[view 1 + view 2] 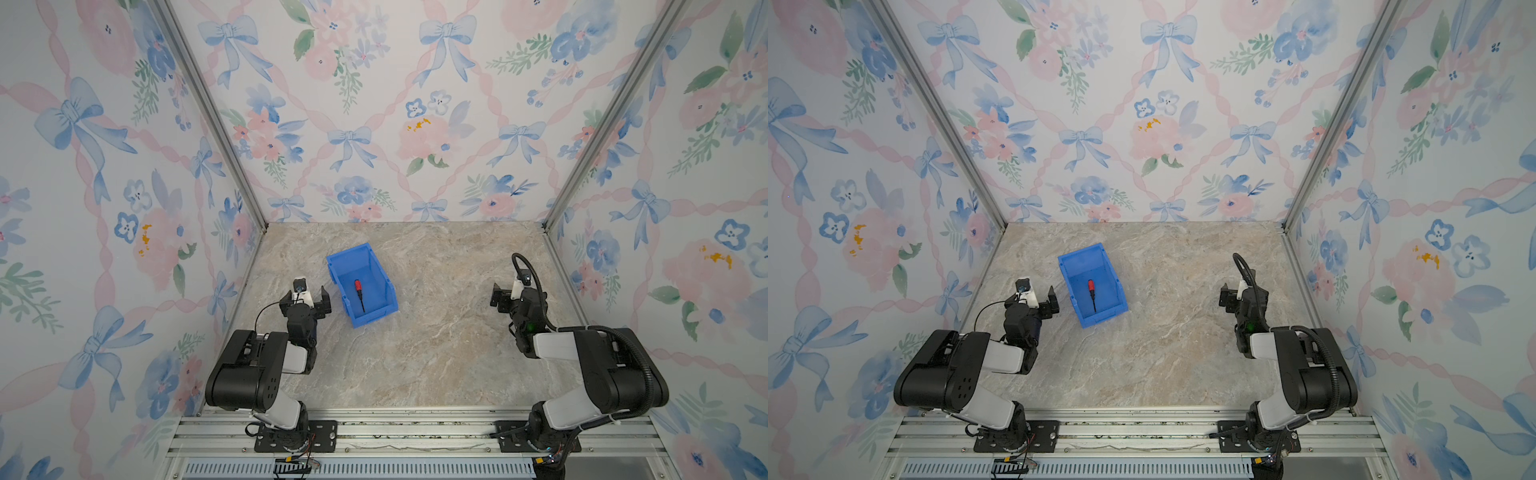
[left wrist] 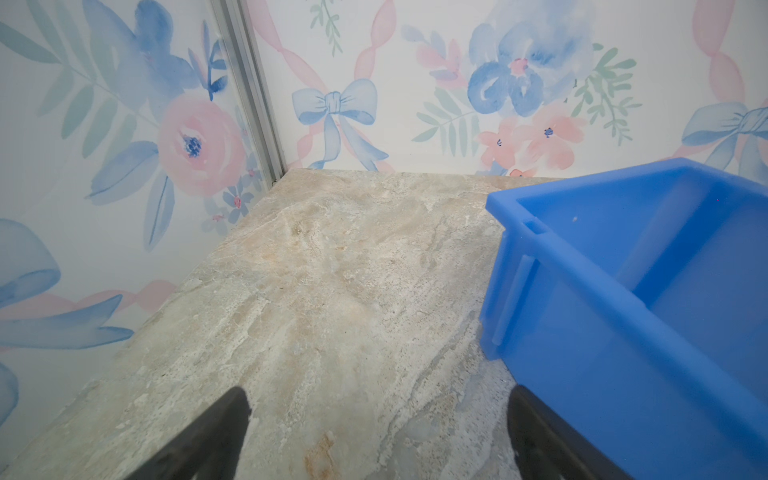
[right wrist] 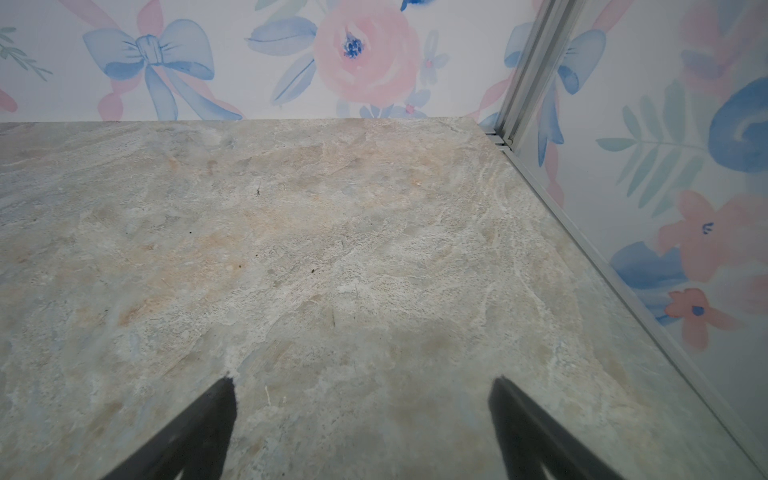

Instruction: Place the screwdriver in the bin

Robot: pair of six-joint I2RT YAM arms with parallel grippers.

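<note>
Since the screwdriver (image 1: 359, 294) already lay flat on the floor of the bin (image 1: 348, 252), the task looked done, and I judged that only pulling clear of the bin was left. Its long axis ran roughly along the bin's length: red handle toward the tall far wall, dark shaft pointing at the low front lip.

From the left gripper (image 1: 305, 300) the screwdriver lay to the right, across the bin's near side wall. That gripper stood just beside the wall, with its jaws spread apart and nothing between them. In the left wrist view one finger (image 2: 536, 436) sat close against the blue wall; whether it touched I could not tell.

The right gripper (image 3: 363, 384) was well apart from the bin, over bare table (image 1: 436, 332), with its jaws also wide and empty. The left arm was clearly the nearer one.

Counted in both top views: one screwdriver, one bin, two grippers.
</note>
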